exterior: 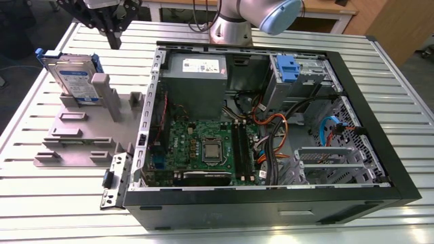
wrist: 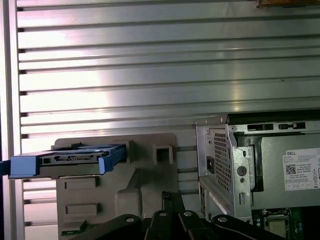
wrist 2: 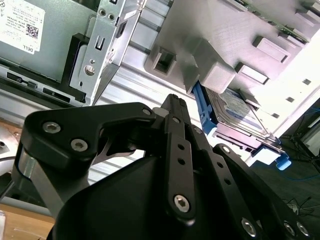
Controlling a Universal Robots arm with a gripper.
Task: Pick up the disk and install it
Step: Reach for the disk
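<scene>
The disk [exterior: 71, 79] stands on edge in a grey holder [exterior: 81, 137] near the bench [exterior: 61, 203] edge at the exterior view's left, beside the open computer case [exterior: 271, 198]. The claw [exterior: 114, 43] hangs over the bench's far edge, near the disk but apart from it. Its fingers are narrow, tips together, and hold nothing. In both wrist views the disk [wrist 2: 235, 107] [wrist: 75, 161] sits in the holder with its blue frame showing. Inside the case, a grey power supply [exterior: 193, 76] and a blue bracket [exterior: 287, 68] sit along the far wall.

Bright, even light — white glare streaks the slatted metal table [wrist: 150, 95] — shadows soft.
</scene>
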